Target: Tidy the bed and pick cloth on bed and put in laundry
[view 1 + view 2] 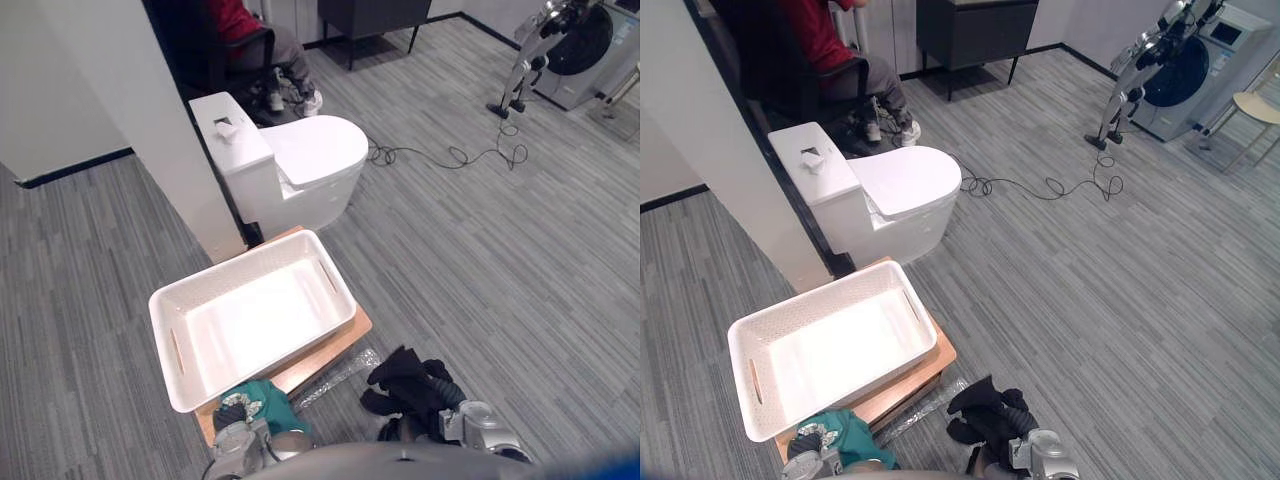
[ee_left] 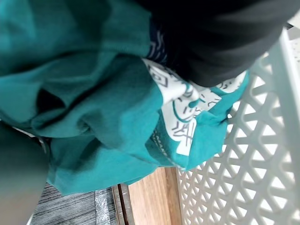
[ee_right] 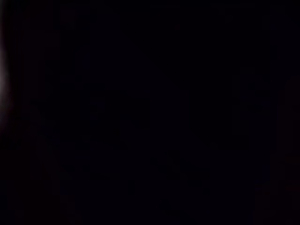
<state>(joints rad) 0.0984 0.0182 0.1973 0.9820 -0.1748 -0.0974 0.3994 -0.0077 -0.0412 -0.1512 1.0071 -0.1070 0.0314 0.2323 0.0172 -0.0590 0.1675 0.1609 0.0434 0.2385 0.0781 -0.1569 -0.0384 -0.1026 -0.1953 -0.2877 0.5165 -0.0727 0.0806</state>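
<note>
- Nearest, a teal cloth with a white printed patch [image 2: 93,93] is bunched against the left hand [image 2: 225,42]. It hangs just outside the near wall of the basket, over the edge of the nightstand. The hand is buried in the folds, so I cannot tell how it grips.
- Beside it, a crumpled black cloth [image 1: 405,380] is heaped over the right hand [image 1: 462,415], above the grey striped carpet and apart from the basket. That grip is hidden too and cannot be told. The right wrist view is dark.
- A clear crinkled plastic strip [image 1: 340,375] lies on the carpet between the 2 cloths.
- Next comes a low wooden nightstand [image 1: 335,345] carrying a white perforated plastic laundry basket [image 1: 232,266], which looks empty inside.
- Farther off stand a white toilet [image 1: 310,150], a seated person in red [image 1: 235,18] and a grey front-loading washing machine [image 1: 1185,85].
- Judgement: the 2 cloths are gathered and brought to the basket, but neither is in it yet. What is left is lifting each over the rim and letting go. How the bed stands cannot be judged from here.
</note>
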